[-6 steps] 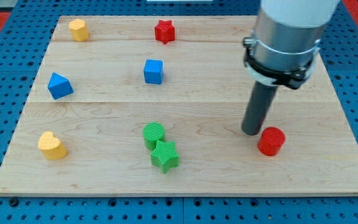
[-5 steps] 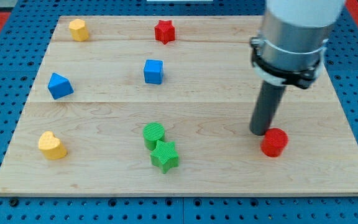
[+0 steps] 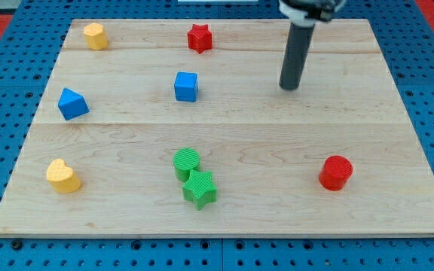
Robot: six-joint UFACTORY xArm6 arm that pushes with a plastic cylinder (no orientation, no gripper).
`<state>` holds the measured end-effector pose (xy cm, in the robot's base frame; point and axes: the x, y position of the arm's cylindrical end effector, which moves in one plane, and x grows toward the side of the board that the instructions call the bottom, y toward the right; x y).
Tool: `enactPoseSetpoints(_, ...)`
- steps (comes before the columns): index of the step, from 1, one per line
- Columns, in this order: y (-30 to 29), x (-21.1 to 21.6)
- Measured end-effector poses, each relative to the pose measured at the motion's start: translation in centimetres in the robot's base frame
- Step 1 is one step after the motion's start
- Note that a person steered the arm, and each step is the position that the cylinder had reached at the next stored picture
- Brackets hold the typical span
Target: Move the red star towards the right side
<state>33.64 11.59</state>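
The red star (image 3: 199, 38) lies near the view's top edge of the wooden board (image 3: 126, 135), a little left of centre. My tip (image 3: 288, 86) is on the board to the right of and below the star, well apart from it. The rod stands upright and touches no block. The blue cube (image 3: 186, 86) lies to the tip's left, at about its height in the view.
A yellow block (image 3: 94, 35) sits at the top left. A blue block (image 3: 72, 103) is at the left. A yellow heart (image 3: 62, 175) is at the bottom left. A green cylinder (image 3: 187, 162) touches a green star (image 3: 200, 188). A red cylinder (image 3: 335, 172) lies at the lower right.
My tip has moved from beside the red cylinder up the view and slightly left. The red cylinder shifted a little to the right. The red star has not moved.
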Motion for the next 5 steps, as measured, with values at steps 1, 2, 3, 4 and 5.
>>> enactPoseSetpoints(1, -0.8, -5.4)
enactPoseSetpoints(2, -2.3, -12.6)
enactPoseSetpoints(3, -12.5, -14.2)
enactPoseSetpoints(4, -21.8, -13.5)
enactPoseSetpoints(5, -15.7, -9.6)
